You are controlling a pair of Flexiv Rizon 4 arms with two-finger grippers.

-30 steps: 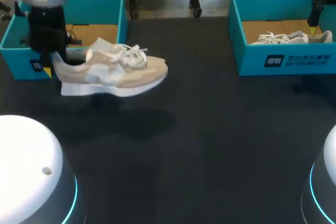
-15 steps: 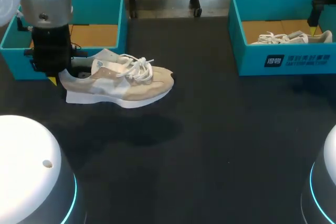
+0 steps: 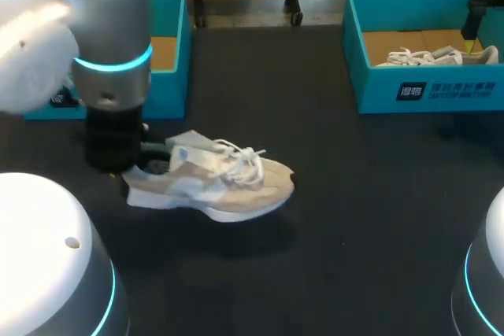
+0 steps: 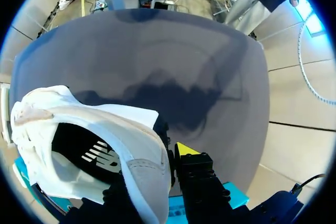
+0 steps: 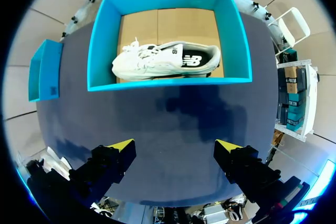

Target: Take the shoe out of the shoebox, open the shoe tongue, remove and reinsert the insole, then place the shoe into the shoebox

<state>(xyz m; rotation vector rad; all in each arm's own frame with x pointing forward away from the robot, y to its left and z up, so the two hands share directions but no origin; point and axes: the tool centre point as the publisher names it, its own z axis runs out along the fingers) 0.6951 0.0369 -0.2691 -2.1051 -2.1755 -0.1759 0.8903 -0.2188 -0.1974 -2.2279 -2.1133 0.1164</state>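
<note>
Step 1, shoe out of box: judged nearly done. Left hand (image 4: 167, 157) clamped on heel of shoe (image 3: 213, 186), low over table (image 3: 362, 218), in front of left box (image 3: 169, 53). Right hand (image 5: 174, 149) spread apart above right box (image 5: 100, 51). Next: set sole flat, release, go for tongue.

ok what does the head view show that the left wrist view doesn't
Only the head view: the whole beige shoe from the side with its laces, the left shoebox at the back, and the right shoebox with a second shoe in it. Only the left wrist view: a clear look into the shoe's dark inside, and the left gripper clamping the heel, with one yellow fingertip outside it. Both: the shoe held at its heel over the dark table.
</note>
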